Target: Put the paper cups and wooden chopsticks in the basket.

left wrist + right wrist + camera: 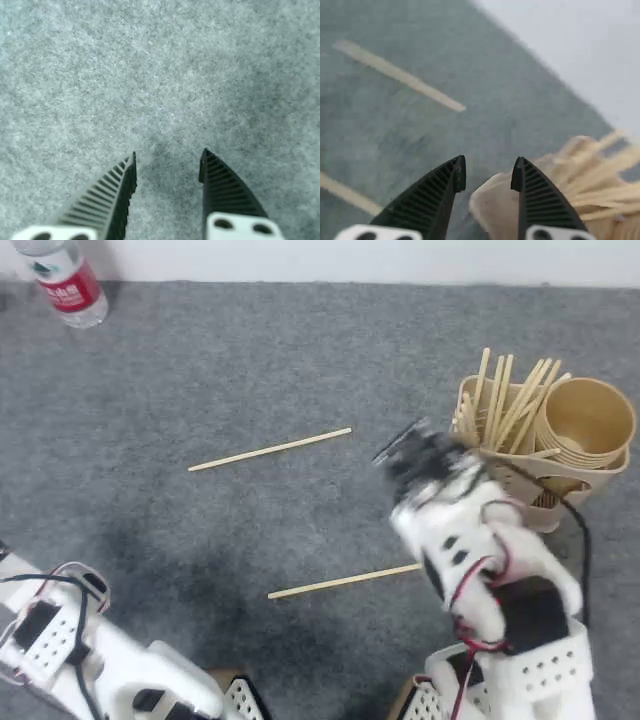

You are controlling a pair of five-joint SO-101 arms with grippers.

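High view: the right gripper (405, 452) is seen at centre right, just left of the basket (600, 472), jaws apart, nothing held. Two loose chopsticks are counted on the grey mat (250, 360). The upper chopstick (270, 449) lies left of the gripper. The lower chopstick (345, 581) lies below it, its right end running under the arm. Both long axes run lower left to upper right at a shallow tilt. The right arm is judged nearer to both; the left arm (60, 635) is parked in the lower left corner. In the basket: one nested stack of cups (585, 420), number not countable, and a bundle of chopsticks (505, 390), roughly ten. One bottle (65, 280) is seen upper left.

Left wrist view: the left gripper (167, 156) is released and empty, with bare mat (160, 65) beneath.

Right wrist view: the right gripper (487, 167) is released and empty. The basket (492, 200) rim is seen just beyond the tips, with the bundle (600, 165) in it. The upper chopstick (400, 75) is farther out, the lower chopstick (345, 192) off to the side.
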